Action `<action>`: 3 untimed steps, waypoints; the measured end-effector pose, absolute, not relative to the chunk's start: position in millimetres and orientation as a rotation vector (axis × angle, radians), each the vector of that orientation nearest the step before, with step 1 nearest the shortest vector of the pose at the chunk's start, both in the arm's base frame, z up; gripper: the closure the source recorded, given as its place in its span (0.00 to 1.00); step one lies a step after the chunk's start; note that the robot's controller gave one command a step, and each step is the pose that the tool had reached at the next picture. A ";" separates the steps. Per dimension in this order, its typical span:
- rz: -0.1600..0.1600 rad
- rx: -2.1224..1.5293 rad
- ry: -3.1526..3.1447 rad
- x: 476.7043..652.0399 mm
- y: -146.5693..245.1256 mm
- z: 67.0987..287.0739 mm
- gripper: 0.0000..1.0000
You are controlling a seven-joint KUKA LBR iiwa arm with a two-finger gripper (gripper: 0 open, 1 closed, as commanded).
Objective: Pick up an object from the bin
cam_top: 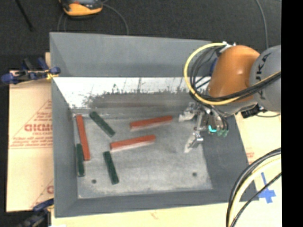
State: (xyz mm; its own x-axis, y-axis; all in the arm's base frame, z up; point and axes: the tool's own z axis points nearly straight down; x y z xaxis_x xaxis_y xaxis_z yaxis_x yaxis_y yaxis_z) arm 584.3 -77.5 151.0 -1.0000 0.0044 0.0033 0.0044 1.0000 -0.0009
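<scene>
While pincer (191, 130) hangs spread, red stick (151, 122) lies near.

Glare streaks the bin (132, 86) wall; light perhaps overhead

The grey bin (118, 56), speckled dark along its back wall, holds three red-orange sticks (133, 142) and three dark green sticks (111, 167); the arm's cover (229, 74) is orange

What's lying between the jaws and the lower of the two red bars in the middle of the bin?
Nothing: in the camera view, only bare grey bin floor separates the jaws from that red bar.
</scene>
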 end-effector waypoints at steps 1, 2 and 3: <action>0.003 -0.003 -3.146 586.2 -77.3 155.3 0.00; 0.004 0.154 -3.149 627.3 -25.0 104.5 0.00; -0.003 0.167 -3.138 638.2 -7.1 104.7 0.00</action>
